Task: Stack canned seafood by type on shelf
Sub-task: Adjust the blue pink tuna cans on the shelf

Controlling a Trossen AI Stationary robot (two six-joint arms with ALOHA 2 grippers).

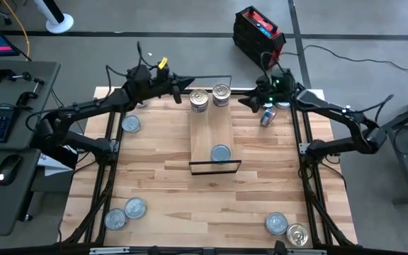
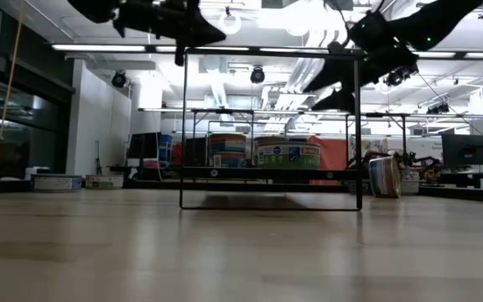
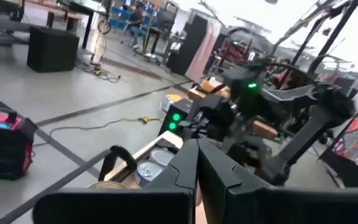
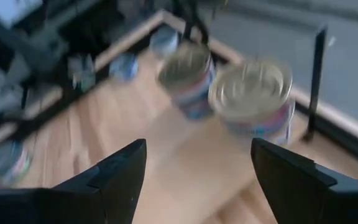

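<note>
2 gold-lidded tins (image 1: 199, 100) sit side by side at the shelf's (image 1: 211, 134) far end, sorted by type, while 1 blue-grey tin (image 1: 220, 152) waits near its front. Right gripper (image 1: 250, 101), jaws spread and empty, hangs beside them; left gripper (image 1: 187, 82), clenched on nothing, hovers behind.

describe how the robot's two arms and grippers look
Both arms are dark, slim and jointed, with black cables along them. The left gripper has a yellow tag behind it; the right gripper shows green indicator lights at its wrist. Its fingers are flat black wedges.
</note>
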